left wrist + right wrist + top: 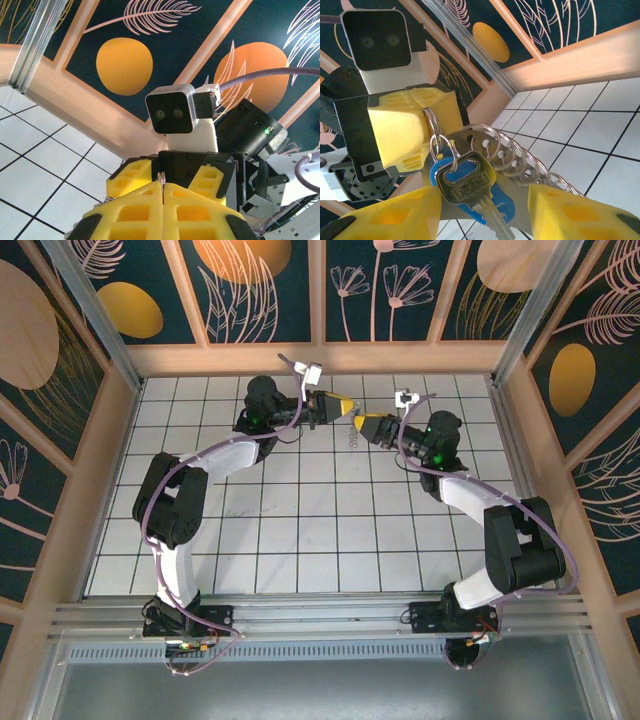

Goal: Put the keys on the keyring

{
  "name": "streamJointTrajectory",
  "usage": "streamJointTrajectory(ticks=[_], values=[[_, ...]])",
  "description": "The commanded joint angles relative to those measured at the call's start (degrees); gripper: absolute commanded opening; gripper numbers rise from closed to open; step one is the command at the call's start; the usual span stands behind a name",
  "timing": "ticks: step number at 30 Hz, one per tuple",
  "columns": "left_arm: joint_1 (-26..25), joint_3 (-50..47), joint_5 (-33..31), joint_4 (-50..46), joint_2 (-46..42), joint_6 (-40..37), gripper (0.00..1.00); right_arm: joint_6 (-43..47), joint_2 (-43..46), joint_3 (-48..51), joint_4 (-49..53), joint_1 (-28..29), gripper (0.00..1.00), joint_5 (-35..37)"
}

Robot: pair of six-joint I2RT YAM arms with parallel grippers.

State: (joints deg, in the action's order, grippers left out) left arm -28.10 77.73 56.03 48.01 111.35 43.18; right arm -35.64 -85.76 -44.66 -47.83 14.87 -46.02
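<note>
My left fingers (338, 405) are closed on the thin metal ring (161, 177). They pinch it only at its edge, right at the tips. My right fingers (371, 426) stand apart on both sides of the key (465, 186), and I cannot tell if they press it or only frame it. The key, with its dark metal head, hangs in the air between my two arms, above the far middle of the bench (600, 125). It is just under the ring, and a chain of small rings (512, 150) trails from there toward the front.

The first danger, I think, is that the key is not fully on. I cannot see if its hole has passed the whole coil of the ring. If not, and my right fingers let go, the key would drop to the bench.

The second danger is the pinch itself. The ring is thin and smooth, and the key and chain pull it down, so it may turn or slip out between my left fingers.

Third, the chain lies close to my right fingers. When I draw back it could catch there and tug the ring away.

Also my two sets of fingers are nearly touching, so a small wrong move would make them bump.
</note>
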Motion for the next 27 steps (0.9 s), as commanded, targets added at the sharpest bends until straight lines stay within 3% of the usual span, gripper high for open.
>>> streamJointTrajectory(ticks=[1,9,27], values=[[-0.29,-0.13,-0.57,3.67,-2.32,0.35,0.0,2.34,0.75,-1.57,0.47,0.62,0.5,0.77],[-0.38,-0.13,-0.7,3.67,-2.3,0.46,0.0,3.2,0.74,-1.51,1.37,0.85,0.46,2.25],[-0.47,-0.04,-1.1,3.67,-2.23,0.64,0.0,6.35,2.86,-0.6,4.41,1.27,0.08,0.53]])
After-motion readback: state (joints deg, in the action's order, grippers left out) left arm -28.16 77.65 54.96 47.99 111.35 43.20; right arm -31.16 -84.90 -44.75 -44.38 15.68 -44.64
